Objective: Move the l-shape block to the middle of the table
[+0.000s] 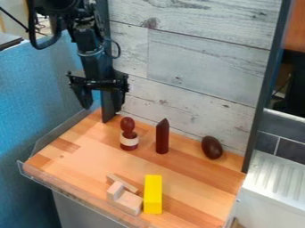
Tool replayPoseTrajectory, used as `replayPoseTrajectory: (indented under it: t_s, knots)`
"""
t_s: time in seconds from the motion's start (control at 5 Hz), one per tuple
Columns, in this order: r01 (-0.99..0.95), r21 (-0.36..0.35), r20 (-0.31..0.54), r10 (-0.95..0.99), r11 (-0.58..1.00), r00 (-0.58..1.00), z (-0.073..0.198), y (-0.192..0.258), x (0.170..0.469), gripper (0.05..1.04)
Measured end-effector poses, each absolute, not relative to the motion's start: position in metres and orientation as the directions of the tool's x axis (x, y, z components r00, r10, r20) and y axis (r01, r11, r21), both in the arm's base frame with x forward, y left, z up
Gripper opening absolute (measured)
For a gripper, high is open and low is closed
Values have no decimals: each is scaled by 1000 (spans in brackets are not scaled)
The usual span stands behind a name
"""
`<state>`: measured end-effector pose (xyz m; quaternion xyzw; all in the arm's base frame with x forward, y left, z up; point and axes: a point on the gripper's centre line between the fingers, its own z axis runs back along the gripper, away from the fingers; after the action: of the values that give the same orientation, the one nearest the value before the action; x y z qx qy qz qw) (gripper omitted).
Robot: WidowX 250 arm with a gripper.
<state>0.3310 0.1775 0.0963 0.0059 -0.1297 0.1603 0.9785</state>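
My gripper (102,107) hangs over the back left corner of the wooden table (77,156), high above its surface. It is open, its two fingers spread wide with nothing between them. The l-shape block (125,201), pale wood, lies near the table's front edge, well below and to the right of the gripper in the camera view. Its short arm stands up at the left end.
A yellow block (153,194) lies just right of the l-shape block, and a thin wooden stick (122,183) lies behind it. Along the back stand a red-and-white knobbed piece (129,134), a dark red pointed post (162,137) and a brown egg-shaped object (211,147).
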Motion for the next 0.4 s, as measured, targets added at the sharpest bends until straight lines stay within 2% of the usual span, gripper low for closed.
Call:
replayPoseTrajectory:
  t_s: [0.4]
  knots:
    - [-364,-39,187,364,931,912,76,180,326,1000]
